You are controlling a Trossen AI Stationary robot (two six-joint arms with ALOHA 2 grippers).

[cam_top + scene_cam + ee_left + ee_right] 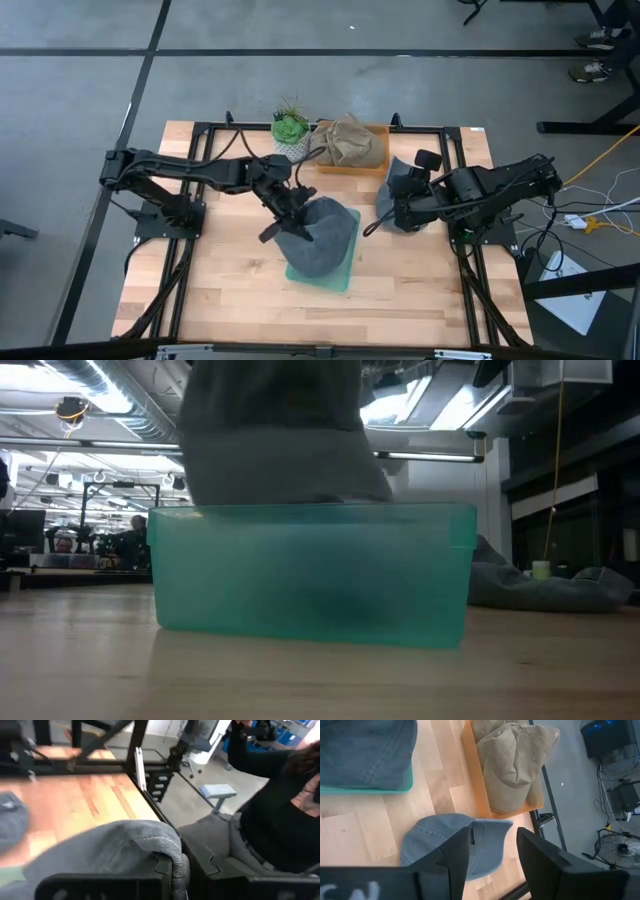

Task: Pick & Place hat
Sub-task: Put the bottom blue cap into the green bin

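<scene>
A dark grey hat [325, 235] sits over a teal bin [322, 275]; in the low view the hat [275, 430] rises above the bin's rim [310, 515]. My left gripper [293, 222] is at the hat's left side, shut on it. My right gripper [383, 213] hovers open at the table's right, above a blue-grey cap [437, 842] that lies flat on the wood. The right fingers [457, 852] stand over that cap's brim without touching it. My left gripper [177, 870] pinches a rolled edge of the grey hat [175, 852] between its two fingers. The cloth bulges away from the fingers, with its lower part over the teal bin. One layer or several, I cannot tell.
An orange tray [378, 165] with tan caps [512, 762] stands at the far edge, with a small potted plant [290, 128] to its left. A black frame rims the table. A person in dark clothes [280, 815] sits beyond the table. Bare wood lies near and left.
</scene>
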